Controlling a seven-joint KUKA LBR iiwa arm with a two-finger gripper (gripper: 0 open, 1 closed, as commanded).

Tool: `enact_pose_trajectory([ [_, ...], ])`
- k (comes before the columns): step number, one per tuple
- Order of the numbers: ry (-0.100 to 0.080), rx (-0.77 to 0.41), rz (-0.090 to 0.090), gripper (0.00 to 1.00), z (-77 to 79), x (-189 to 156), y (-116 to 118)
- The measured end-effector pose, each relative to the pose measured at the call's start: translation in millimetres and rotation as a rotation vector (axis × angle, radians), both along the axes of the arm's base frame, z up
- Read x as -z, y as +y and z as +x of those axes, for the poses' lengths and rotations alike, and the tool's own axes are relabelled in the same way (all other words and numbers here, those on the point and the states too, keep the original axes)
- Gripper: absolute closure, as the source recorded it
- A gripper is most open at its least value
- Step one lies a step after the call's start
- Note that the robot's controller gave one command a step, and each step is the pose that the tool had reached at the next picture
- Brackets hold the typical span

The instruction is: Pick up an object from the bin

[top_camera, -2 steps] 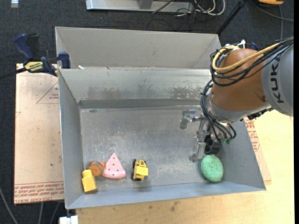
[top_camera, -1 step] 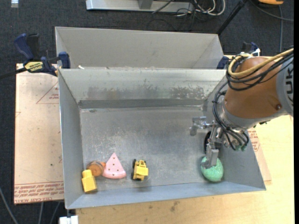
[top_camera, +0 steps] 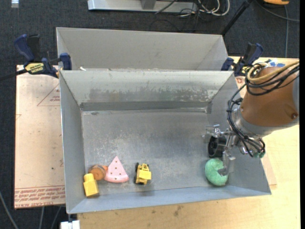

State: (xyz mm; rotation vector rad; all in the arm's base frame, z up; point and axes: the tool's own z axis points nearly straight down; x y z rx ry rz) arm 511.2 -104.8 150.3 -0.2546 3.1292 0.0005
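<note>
Claw [top_camera: 223, 160] sits low at the lower right corner of the bin [top_camera: 152, 128], touching a green rounded lump [top_camera: 213, 173]. Whether it is spread or pressed together cannot be told. Lump lies on the bin floor; judged status: grasp and lift outstanding.
</note>
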Motion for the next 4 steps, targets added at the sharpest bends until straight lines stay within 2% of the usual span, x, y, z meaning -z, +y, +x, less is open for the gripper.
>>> enact_pose_trajectory([
  [1, -0.001, -0.103, 0.000, 0.00, -16.3, 50, -4],
  [2, 0.001, -0.163, 0.001, 1.00, -21.8, 59, -34],
  [3, 0.001, -0.163, 0.001, 1.00, -21.8, 59, -34],
  [4, -0.001, -0.201, 0.000, 1.00, 2.9, -58, -41],
])
